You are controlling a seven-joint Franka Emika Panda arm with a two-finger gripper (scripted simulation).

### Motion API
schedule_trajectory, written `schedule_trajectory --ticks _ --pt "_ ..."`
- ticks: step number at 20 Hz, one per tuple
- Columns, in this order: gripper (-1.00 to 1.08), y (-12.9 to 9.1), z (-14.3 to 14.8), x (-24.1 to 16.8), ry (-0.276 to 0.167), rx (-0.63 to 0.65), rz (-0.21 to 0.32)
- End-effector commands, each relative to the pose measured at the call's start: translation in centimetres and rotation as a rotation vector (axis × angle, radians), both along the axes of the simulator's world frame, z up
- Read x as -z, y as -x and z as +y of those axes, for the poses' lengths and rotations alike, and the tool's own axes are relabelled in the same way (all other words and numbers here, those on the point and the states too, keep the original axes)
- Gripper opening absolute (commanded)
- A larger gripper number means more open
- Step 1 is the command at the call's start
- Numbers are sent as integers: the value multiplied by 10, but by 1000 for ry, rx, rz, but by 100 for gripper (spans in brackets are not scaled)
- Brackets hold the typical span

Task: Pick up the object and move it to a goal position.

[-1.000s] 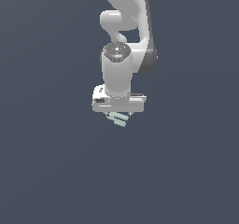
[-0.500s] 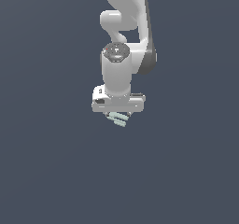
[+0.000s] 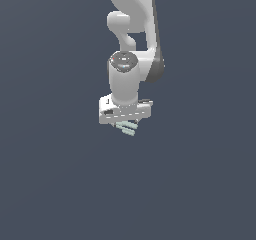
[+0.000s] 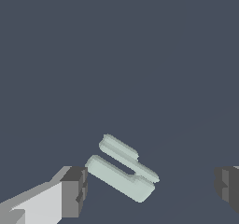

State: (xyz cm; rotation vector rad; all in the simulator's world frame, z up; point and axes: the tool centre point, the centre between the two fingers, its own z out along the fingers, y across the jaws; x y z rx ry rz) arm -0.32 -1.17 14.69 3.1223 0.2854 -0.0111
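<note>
object [image 4: 122,168]: pale green forked clip, lying flat, ungrasped
gripper [image 4: 151,186]: spread wide, astride clip
advice: centre, descend, then close

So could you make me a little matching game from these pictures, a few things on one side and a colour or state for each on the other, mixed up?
Things:
1. object
2. arm
3. gripper
4. ground

Colours or states:
A. white with dark joint sections
B. plain dark blue-grey
C. pale green, two-pronged
D. jaws wide apart, the object lying between them, untouched

Pairs: 1-C, 2-A, 3-D, 4-B
</note>
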Motion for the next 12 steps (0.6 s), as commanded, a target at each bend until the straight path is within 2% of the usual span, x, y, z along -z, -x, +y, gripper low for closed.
schedule_trajectory --ticks 1,12 --pt "100 4 -2 7 3 -66 2" --pt "100 25 -7 39 11 -404 10"
